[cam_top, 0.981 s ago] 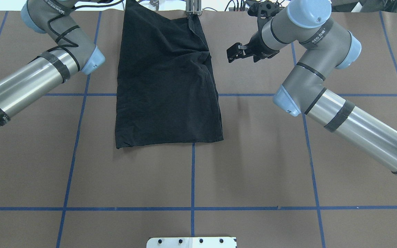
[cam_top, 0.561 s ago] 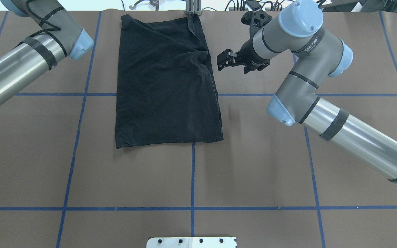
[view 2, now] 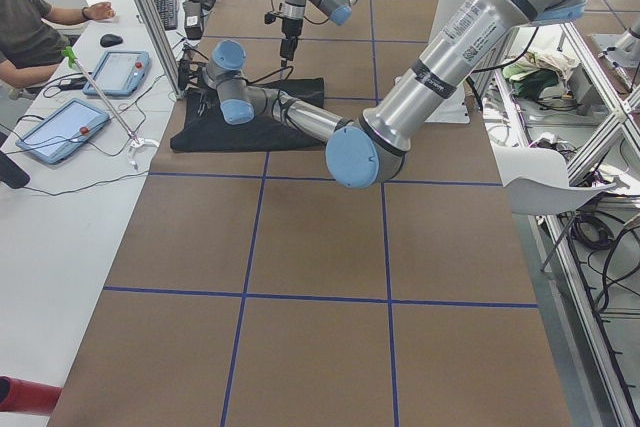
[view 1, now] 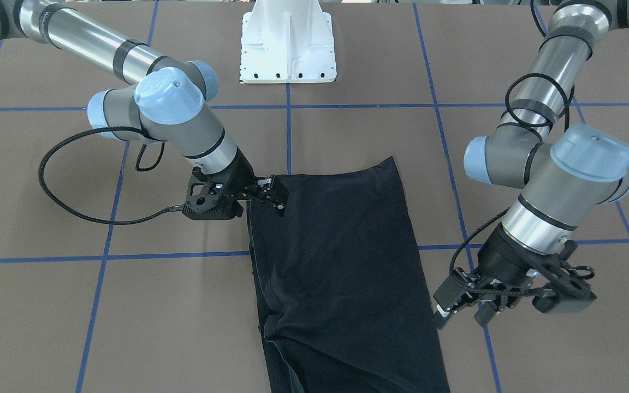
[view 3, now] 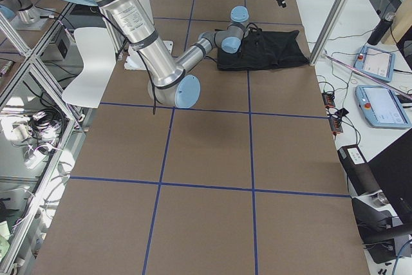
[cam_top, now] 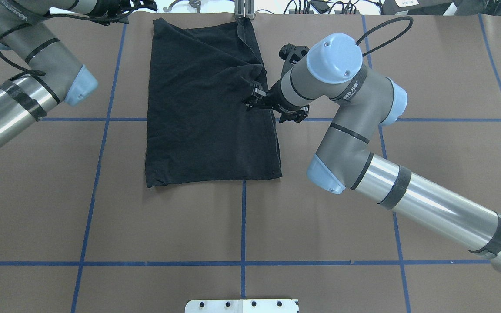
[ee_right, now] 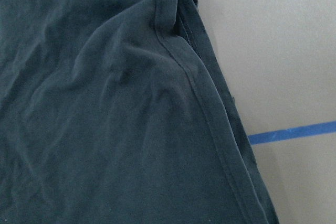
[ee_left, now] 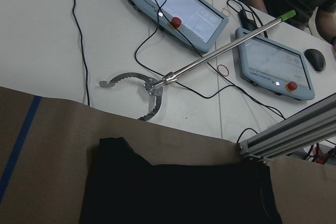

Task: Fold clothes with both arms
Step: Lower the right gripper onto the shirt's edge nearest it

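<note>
T-shirt (cam_top: 207, 100): black, folded into a long panel, flat on the table (cam_top: 320, 217), far end at the table's far edge.
right hand (cam_top: 252, 98): released, fingers spread, tips well above the shirt's right hem about halfway along; not touching the cloth.
right arm (cam_top: 350, 91): reaches in from the right, wrist bent, hand pointing leftward and down.
left hand (view 1: 461, 321): fingers apart, grasping nothing, just beside the shirt's left edge near its far end.
left arm (cam_top: 28, 39): elbow folded back, wrist tilted down.
right wrist view: only creases, the stitched hem and a blue tape line (ee_right: 294, 131).
left wrist view: shirt's far end, an aluminium post (ee_left: 294, 129), two tablets (ee_left: 178, 6) and a grabber tool (ee_left: 220, 53) on a white side table (ee_left: 52, 35).
left side view: a person (view 2: 25, 32) sits at that side table.
</note>
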Robot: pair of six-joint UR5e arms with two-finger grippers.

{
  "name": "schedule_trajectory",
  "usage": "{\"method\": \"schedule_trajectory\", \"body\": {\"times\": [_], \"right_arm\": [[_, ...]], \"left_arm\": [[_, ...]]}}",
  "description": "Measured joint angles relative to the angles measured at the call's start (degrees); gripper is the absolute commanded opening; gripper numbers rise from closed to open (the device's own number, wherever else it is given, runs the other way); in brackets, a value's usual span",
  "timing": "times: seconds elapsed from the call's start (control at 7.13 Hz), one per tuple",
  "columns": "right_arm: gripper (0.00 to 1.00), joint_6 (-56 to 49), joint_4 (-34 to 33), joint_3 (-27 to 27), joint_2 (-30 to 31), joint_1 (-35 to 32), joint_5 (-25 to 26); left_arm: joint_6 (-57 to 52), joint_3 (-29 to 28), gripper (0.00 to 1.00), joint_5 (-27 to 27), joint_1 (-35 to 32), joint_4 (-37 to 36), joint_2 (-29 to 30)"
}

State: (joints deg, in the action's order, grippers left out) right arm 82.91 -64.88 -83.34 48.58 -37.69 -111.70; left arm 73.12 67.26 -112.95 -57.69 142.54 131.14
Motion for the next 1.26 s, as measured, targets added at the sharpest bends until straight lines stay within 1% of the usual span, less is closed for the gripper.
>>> {"method": "schedule_trajectory", "body": {"times": [0.14, 0.42, 0.7, 1.26], "right_arm": [[1.00, 0.28, -3.08, -0.22, -0.47, 1.70, 2.34], [1.00, 0.86, -6.25, -1.21, -0.40, 3.75, 3.74], [1.00, 1.67, -6.98, -0.67, 0.03, 5.91, 4.15], [1.00, 2.24, -8.23, 2.62, -1.85, 6.57, 4.20]], "left_arm": [[0.30, 0.89, 1.00, -0.08, 0.88, -0.02, -0.70], [1.13, 1.68, 1.00, -0.03, 2.39, 0.51, -2.04], [1.38, 1.98, 1.00, -0.01, 2.79, 0.77, -2.74], [1.39, 2.48, 1.00, -0.08, 2.87, 0.88, -2.81]]}}
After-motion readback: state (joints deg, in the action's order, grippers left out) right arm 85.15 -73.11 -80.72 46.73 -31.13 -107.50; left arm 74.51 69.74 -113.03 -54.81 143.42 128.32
